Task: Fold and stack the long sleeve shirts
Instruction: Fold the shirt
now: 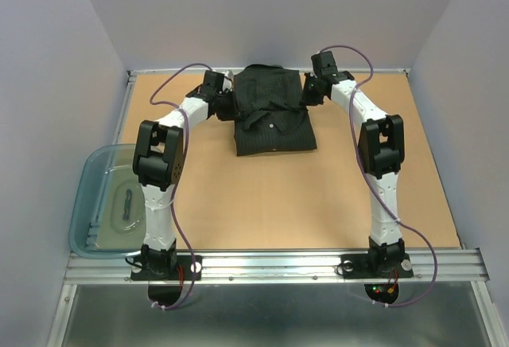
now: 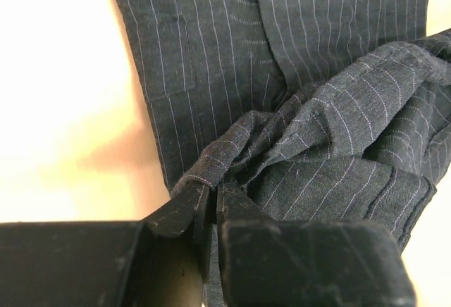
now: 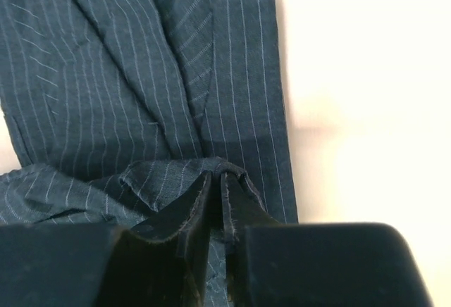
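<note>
The shirt (image 1: 274,120) lies as a partly folded block on the far middle of the tabletop (image 1: 334,204). It stretches out ahead of and beneath both grippers, with its flat striped panel beyond the fingertips and a rumpled layer bunched right at them. The left gripper (image 2: 211,189) is nipped onto a ridge of that bunched cloth, its jaws almost together with only fabric between them and bare tabletop to its left. The right gripper (image 3: 217,178) pinches a small peak of cloth at the shirt's other side in the same way, with bare tabletop to its right. Both holds look shallow, so the main risk is one pinch slipping before the other, which would leave the fold skewed. The heap just right of the left gripper could also settle as a lump instead of lying flat. If the jaws part while cloth clings to a fingertip, a retreating arm might drag the layer back open. The plastic tub (image 1: 91,204), well behind the left gripper, looks too far off to interfere.
</note>
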Controlling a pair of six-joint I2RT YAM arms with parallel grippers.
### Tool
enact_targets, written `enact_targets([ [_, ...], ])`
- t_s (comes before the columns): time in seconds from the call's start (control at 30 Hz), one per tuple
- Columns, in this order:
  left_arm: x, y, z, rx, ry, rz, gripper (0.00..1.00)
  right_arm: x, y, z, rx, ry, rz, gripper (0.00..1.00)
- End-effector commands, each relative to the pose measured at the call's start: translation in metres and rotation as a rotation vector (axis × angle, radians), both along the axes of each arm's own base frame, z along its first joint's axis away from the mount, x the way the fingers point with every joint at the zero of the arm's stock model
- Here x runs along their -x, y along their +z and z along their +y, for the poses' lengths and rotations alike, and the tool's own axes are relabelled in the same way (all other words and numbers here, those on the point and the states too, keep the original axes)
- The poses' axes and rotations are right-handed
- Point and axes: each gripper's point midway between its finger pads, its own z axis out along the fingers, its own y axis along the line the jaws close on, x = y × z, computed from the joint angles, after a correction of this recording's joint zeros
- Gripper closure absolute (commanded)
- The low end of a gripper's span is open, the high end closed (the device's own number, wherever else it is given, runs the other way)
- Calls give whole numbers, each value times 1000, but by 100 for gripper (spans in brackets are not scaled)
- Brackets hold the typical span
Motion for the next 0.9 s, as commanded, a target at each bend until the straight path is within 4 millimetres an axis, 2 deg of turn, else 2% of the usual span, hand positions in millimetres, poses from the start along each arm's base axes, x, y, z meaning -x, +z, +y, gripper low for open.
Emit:
enact_targets([
  [0.0, -30, 41, -2, 14, 4, -143, 81, -34, 51, 2, -18, -4, -173, 81],
  [0.03, -32, 44, -2, 15, 3, -155, 75, -36, 53, 2, -21, -8, -180, 74],
  [0.1, -36, 52, -3, 22, 2, -189, 73, -38, 58, 2, -24, -14, -190, 71],
  [0.17, -42, 63, -3, 20, 5, -226, 63, -40, 65, -1, -21, -35, -208, 66],
  [0.2, -44, 68, -3, 19, 1, -245, 61, -40, 73, -1, -23, -36, -223, 63],
  [0.23, -46, 72, -2, 16, 8, -255, 47, -41, 78, -2, -20, -40, -236, 56],
  [0.3, -51, 84, -2, 18, 11, -293, 39, -41, 91, -4, -16, -35, -262, 45],
  [0.33, -52, 93, 0, 19, 14, -314, 38, -39, 104, -4, -19, -32, -285, 41],
  [0.37, -53, 100, -1, 20, 18, -331, 31, -40, 112, -10, 4, -49, -307, 33],
  [0.4, -54, 115, 0, 28, 20, -365, 28, -39, 118, -13, 14, -52, -319, 30],
  [0.47, -54, 129, 1, 32, 26, -402, 19, -34, 137, -21, 42, -71, -356, 21],
  [0.5, -53, 138, 3, 31, 32, -420, 18, -32, 143, -24, 50, -77, -366, 20],
  [0.53, -51, 153, 6, 26, 40, -450, 18, -26, 161, -28, 57, -84, -397, 19],
  [0.6, -47, 166, 11, 19, 51, -477, 14, -18, 174, -31, 61, -80, -418, 18],
  [0.63, -41, 183, 14, 21, 61, -508, 12, -12, 166, -31, 64, -70, -398, 18],
  [0.67, -39, 189, 18, 13, 75, -519, 12, -7, 168, -29, 56, -45, -400, 18],
  [0.7, -34, 188, 21, 7, 83, -514, 12, 2, 180, -28, 42, -32, -416, 18],
  [0.73, -27, 202, 26, 6, 101, -539, 12, 10, 168, -27, 40, -14, -385, 18],
  [0.77, -22, 204, 28, 5, 108, -540, 12, 15, 167, -23, 20, 5, -380, 19],
  [0.8, -14, 193, 27, 6, 106, -509, 12, 23, 170, -23, 6, 8, -378, 20],
  [0.83, -4, 201, 27, 14, 107, -520, 12, 31, 154, -19, -23, 12, -331, 22],
  [0.87, 4, 199, 24, 21, 100, -511, 12, 37, 148, -15, -51, 19, -309, 23],
])
